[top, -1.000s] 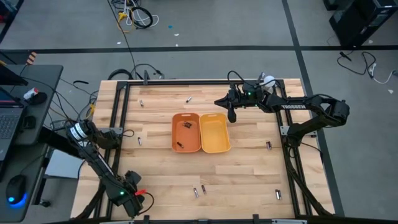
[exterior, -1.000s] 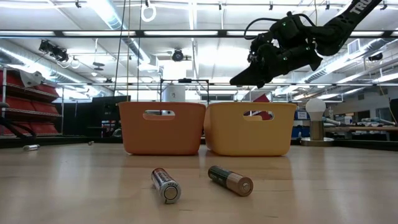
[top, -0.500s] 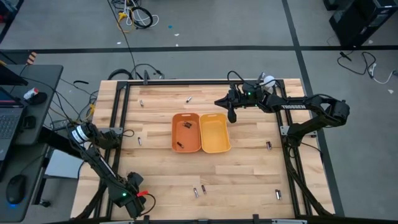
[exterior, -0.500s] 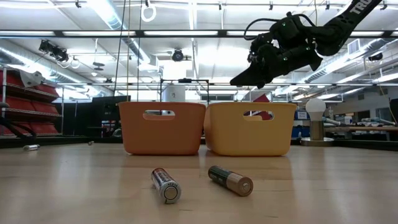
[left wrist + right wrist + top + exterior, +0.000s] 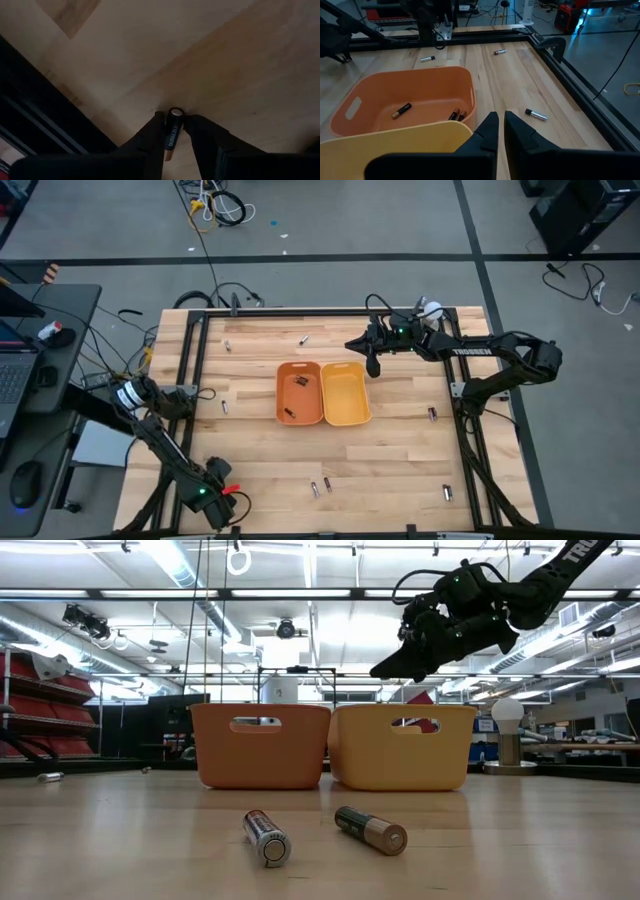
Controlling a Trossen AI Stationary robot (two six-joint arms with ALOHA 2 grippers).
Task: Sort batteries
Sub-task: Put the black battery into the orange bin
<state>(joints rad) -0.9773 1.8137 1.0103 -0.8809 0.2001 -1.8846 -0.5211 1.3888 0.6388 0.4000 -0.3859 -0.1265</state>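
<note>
My left gripper [image 5: 222, 490] points down at the table's near left corner, part open around a dark battery [image 5: 172, 131] with a copper end. My right gripper [image 5: 373, 367] hangs shut and empty above the far edge of the yellow tray [image 5: 346, 393], high in the low view [image 5: 385, 668]. The orange tray [image 5: 281, 392] beside it holds a few batteries [image 5: 400, 110]. Other batteries lie on the wood: two near the front edge [image 5: 266, 837] [image 5: 370, 829], and others at the far left [image 5: 227, 346], far middle [image 5: 304, 339], left [image 5: 224, 407] and right [image 5: 432, 414]. My left gripper has the battery's two long sides [image 5: 166, 134] between its two fingers, which come from above, pointing down. The battery lies between them on the table, its round dark end [image 5: 175, 113] just past the fingertips and its copper end toward the wrist.
A black frame rail [image 5: 45, 120] runs close beside the left gripper and around the table [image 5: 190, 380]. A metal cup with a white ball [image 5: 431, 309] stands at the far right. Another battery [image 5: 447, 493] lies at the near right.
</note>
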